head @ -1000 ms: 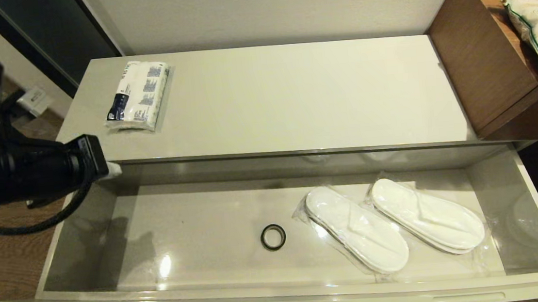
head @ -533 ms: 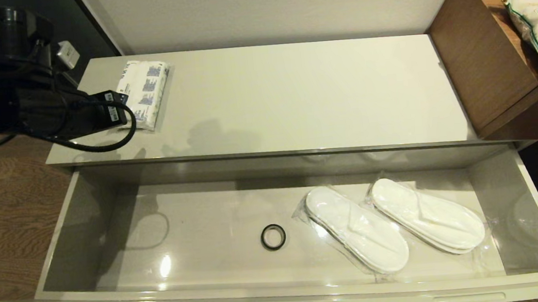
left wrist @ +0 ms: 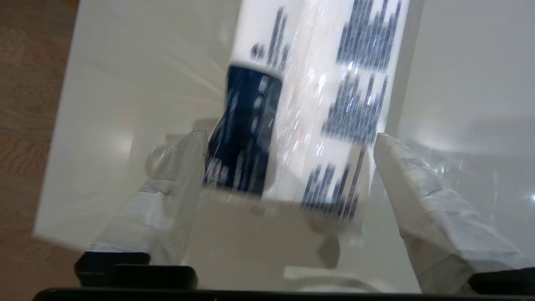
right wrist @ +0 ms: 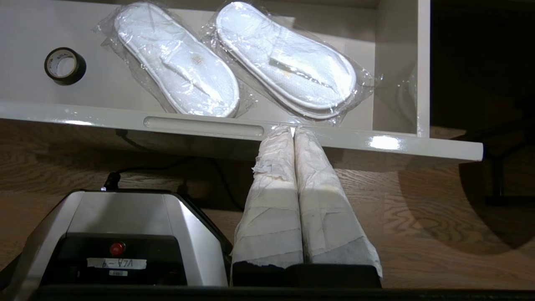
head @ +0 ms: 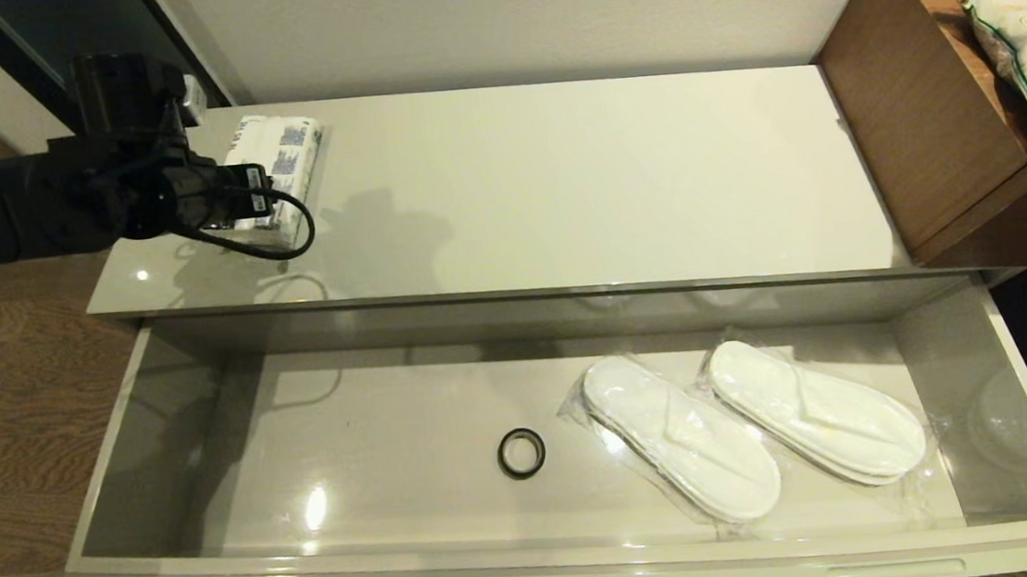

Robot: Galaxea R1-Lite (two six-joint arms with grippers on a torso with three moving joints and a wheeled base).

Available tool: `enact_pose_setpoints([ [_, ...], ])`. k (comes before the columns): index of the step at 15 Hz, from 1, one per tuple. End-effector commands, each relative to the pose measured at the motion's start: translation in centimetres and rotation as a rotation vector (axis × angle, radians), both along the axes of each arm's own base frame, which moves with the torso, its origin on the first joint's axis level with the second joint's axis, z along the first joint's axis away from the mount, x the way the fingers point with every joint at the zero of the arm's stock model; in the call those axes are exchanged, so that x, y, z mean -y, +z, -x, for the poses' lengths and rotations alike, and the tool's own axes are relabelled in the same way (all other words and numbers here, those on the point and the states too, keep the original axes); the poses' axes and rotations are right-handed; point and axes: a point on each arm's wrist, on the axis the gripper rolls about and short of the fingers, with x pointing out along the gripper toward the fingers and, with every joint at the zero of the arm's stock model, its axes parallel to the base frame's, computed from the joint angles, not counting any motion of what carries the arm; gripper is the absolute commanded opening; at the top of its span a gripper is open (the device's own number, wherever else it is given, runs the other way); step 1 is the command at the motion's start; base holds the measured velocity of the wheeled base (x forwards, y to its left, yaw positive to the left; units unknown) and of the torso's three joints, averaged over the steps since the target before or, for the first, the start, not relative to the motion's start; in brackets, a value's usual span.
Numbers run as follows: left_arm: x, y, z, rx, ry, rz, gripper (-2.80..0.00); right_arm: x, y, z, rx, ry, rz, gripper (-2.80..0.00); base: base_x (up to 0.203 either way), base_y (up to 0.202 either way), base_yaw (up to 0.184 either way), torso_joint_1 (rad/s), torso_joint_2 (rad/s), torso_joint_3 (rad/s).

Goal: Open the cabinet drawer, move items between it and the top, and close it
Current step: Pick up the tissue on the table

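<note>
Left gripper (left wrist: 288, 142) hangs over the tissue pack (head: 279, 160) at upper left of head view, fingers spread wide w/ the pack's near end between them, not clamped. In head view the arm hides the pack's near half; the wrist view is motion-smeared, so contact unclear. Pack lies on the top (head: 560, 182). Cabinet drawer (head: 538, 565) pulled fully out, front edge just above frame bottom; holds slippers (head: 749, 426) and black ring (head: 520, 452). Right gripper (right wrist: 294, 131) pressed closed, low in front of the drawer front, unseen in head view.

Wrapped white slippers (head: 754, 430), black ring (head: 520, 452), brown desk (head: 925, 104)
</note>
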Motion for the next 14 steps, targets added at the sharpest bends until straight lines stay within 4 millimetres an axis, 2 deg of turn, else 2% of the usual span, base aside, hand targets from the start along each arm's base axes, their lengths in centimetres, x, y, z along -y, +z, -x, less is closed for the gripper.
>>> enact_pose_setpoints([
  [1,0.2,-1.5,-2.2,-0.02,0.002,-0.004,0.0,0.0,0.0,0.0,-0.001,0.001,0.002,-2.8,0.0,0.0,0.0,0.0,0.0,0.0],
  [6,0.4,-4.6,-4.4,-0.087,0.003,-0.033,0.0,0.0,0.0,0.0,0.0,0.006,0.004,-2.8,0.0,0.0,0.0,0.0,0.0,0.0],
  [10,0.4,-5.2,-4.8,-0.104,0.001,-0.046,0.0,0.0,0.0,0.0,0.0,0.006,0.005,-2.8,0.0,0.0,0.0,0.0,0.0,0.0],
  [11,0.4,-5.2,-4.8,-0.104,-0.001,-0.06,-2.21,0.0,0.0,0.0,0.0,0.007,0.007,-2.8,0.0,0.0,0.0,0.0,0.0,0.0],
  [12,0.4,-5.0,-4.7,-0.101,-0.003,-0.066,-2.8,0.0,0.0,0.0,0.0,0.007,0.007,-2.8,0.0,0.0,0.0,0.0,0.0,0.0],
  [14,0.5,-3.8,-4.0,-0.079,-0.009,-0.063,-2.8,0.0,0.0,0.0,0.0,0.007,0.007,-2.8,0.0,0.0,0.0,0.0,0.0,0.0],
])
